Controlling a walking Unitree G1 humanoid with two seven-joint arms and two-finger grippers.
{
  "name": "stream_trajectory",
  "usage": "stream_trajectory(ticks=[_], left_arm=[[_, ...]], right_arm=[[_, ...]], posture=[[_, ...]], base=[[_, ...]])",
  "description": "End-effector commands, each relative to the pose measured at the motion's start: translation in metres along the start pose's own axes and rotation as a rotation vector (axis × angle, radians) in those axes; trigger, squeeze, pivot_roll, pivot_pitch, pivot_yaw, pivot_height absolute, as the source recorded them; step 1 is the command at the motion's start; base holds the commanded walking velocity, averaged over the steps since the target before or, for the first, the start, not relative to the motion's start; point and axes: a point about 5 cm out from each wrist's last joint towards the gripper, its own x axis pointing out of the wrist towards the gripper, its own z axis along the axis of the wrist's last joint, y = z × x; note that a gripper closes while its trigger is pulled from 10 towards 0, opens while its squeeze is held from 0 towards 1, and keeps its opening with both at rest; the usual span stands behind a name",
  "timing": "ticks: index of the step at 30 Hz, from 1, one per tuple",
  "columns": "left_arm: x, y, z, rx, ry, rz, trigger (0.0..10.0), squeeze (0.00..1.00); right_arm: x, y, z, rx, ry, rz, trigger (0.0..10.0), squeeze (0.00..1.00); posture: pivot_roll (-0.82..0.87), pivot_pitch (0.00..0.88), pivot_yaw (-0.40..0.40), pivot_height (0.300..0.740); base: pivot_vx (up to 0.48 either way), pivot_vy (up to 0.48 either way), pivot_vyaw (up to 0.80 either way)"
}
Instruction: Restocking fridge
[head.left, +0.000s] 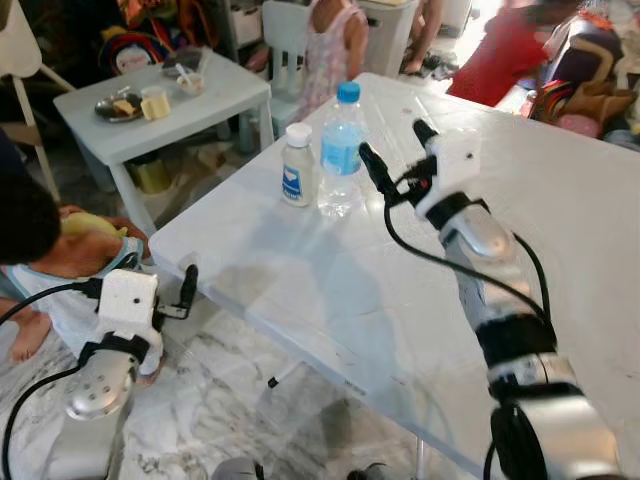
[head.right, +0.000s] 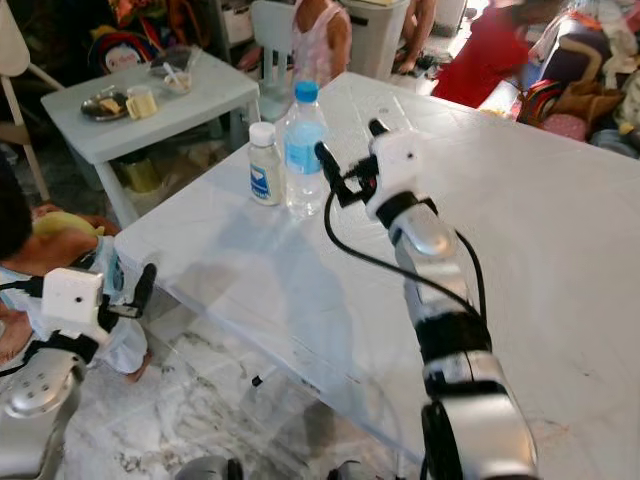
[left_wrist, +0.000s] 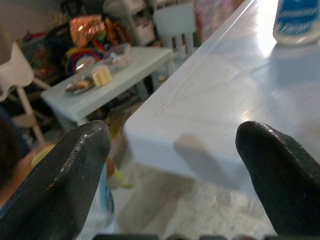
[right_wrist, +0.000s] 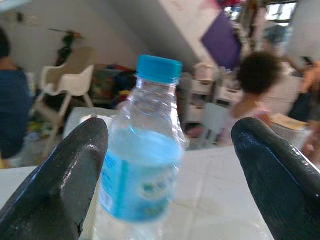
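A clear water bottle (head.left: 341, 150) with a blue cap and blue label stands upright on the big white table (head.left: 330, 300), near its far left corner. Close on its left stands a small white bottle (head.left: 297, 165) with a white cap. My right gripper (head.left: 398, 152) hovers over the table just right of the water bottle, open, fingers pointing toward it. In the right wrist view the water bottle (right_wrist: 145, 165) sits between the two fingers, still some way ahead. My left gripper (head.left: 186, 290) is open just off the table's left edge, holding nothing.
A person (head.left: 40, 240) crouches on the floor right beside my left arm. A small pale table (head.left: 190, 110) with a plate and cups stands at the back left. A child (head.left: 330, 40) and a white chair (head.left: 285, 35) are behind the big table, with bags at the far right.
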Motion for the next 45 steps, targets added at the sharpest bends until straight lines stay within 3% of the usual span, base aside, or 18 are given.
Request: stream_trajectory(ticks=[1,10,17,18,19,20,28,45], left_arm=[[-0.005,0.006,0.005,0.014,0.0,0.006,10.0,0.0],[-0.013,0.011,0.006,0.03,0.022,0.008,10.0,0.0],[-0.017,0.007,0.006,0.025,0.035,-0.001,10.0,0.0],[-0.018,0.006,0.006,0.023,0.038,-0.004,10.0,0.0],[-0.018,0.006,0.005,0.022,0.039,-0.005,10.0,0.0],[-0.018,0.006,0.004,0.021,0.045,-0.007,10.0,0.0],[-0.016,0.005,0.004,0.016,0.046,-0.004,10.0,0.0],[-0.011,0.002,0.004,0.011,0.04,-0.004,10.0,0.0]], right_arm=[[0.011,-0.001,0.011,-0.008,-0.034,0.039,10.0,0.0],[0.038,-0.003,0.035,-0.042,-0.069,0.069,10.0,0.0],[0.047,-0.012,0.041,-0.016,-0.046,0.024,9.8,0.0],[0.049,-0.012,0.041,-0.016,-0.032,0.021,2.3,0.0],[0.05,-0.013,0.041,-0.016,-0.023,0.02,2.3,0.0],[0.052,-0.013,0.043,-0.009,-0.024,0.015,0.0,0.0],[0.058,-0.005,0.042,0.001,0.009,0.037,0.0,0.0],[0.057,-0.009,0.038,0.045,0.035,0.023,0.0,0.0]], posture=[[0.19,0.14,0.004,0.74],[0.22,0.151,0.007,0.74],[0.23,0.152,0.008,0.74],[0.23,0.152,0.008,0.74],[0.22,0.152,0.008,0.74],[0.22,0.151,0.007,0.74],[0.23,0.143,-0.002,0.74],[0.22,0.122,-0.006,0.74]], base=[[0.0,0.0,0.0],[0.0,0.0,0.0],[0.0,0.0,0.0],[0.0,0.0,0.0],[0.0,0.0,0.0],[0.0,0.0,0.0],[0.0,0.0,0.0],[0.0,0.0,0.0]])
